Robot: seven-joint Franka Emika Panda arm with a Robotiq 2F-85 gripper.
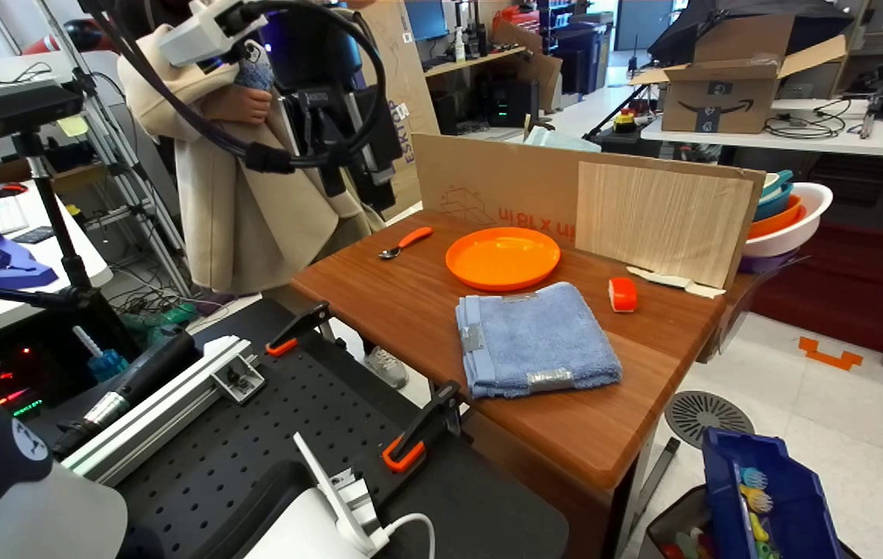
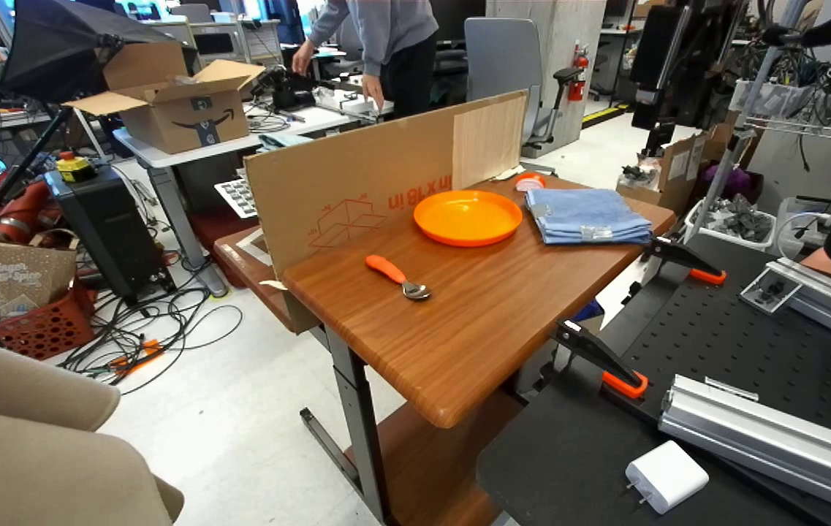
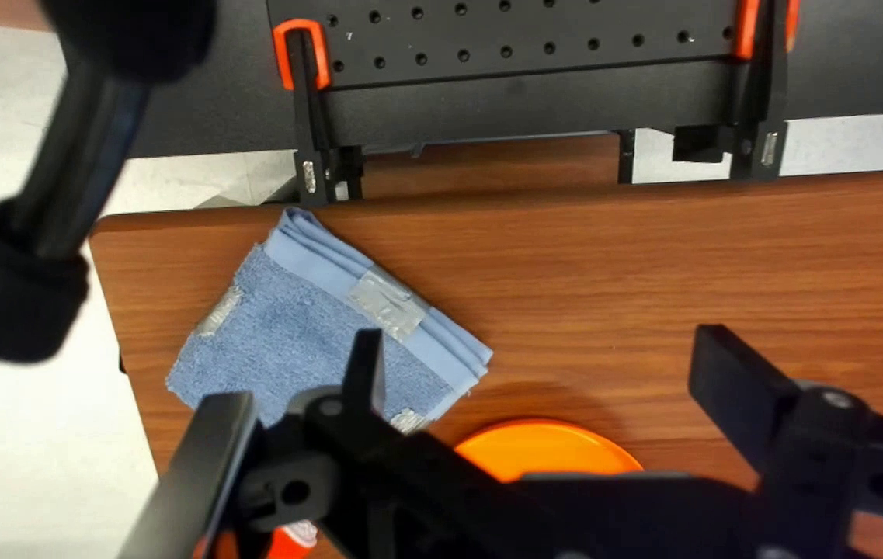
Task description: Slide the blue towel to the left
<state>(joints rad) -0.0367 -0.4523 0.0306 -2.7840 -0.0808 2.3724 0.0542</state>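
Blue terry, the folded towel [image 3: 278, 334] lies at the left of our wrist view: roughly square, its smooth hem running aslant from upper left down to the right. Around it we see a brown wooden table [image 3: 612, 295]. The gripper [image 3: 542, 349] takes up the lower part, its two fingers spread wide and holding nothing; an orange plate [image 3: 546, 449] shows below, partly hidden. One finger overlaps the towel in our line of sight, and one towel corner points toward the gap, so we judge that the towel lies to the robot's right of the gripper's centre.

In an exterior view, we find the towel [image 1: 538, 338] near the table end at the robot's right, just beside the plate, with a small red-and-white object [image 1: 623, 295] farther back. The gripper hangs well above, toward the robot's left, so reaching the towel seems to call for travel rightward and down.

In an exterior view, the towel [image 2: 590, 215] sits just right of the plate, while a spoon [image 2: 395, 275] lies nearer us. The gripper is at upper right; we cannot tell its opening there. If left means the robot's left, we expect a slide toward the spoon's end, with the plate a possible snag.
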